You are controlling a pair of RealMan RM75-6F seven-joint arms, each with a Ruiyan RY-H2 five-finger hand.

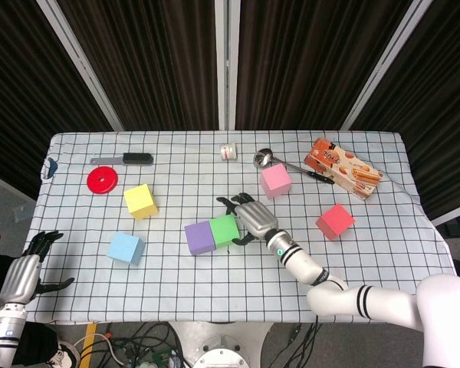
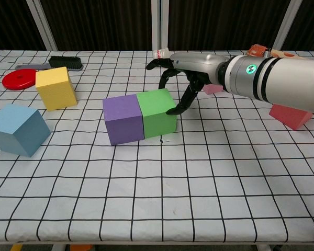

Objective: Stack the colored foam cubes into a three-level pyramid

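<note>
The green cube stands flush against the right side of the purple cube near mid-table. My right hand arches over the green cube's right edge with fingers spread, one fingertip touching its right face, gripping nothing. The yellow cube and blue cube sit to the left. The pink cube and red cube lie to the right. My left hand hangs off the table's front left corner, fingers apart and empty.
Along the back lie a red disc, a black brush, a small white jar, a metal ladle and a snack box. The checkered cloth's front edge runs close to the chest camera.
</note>
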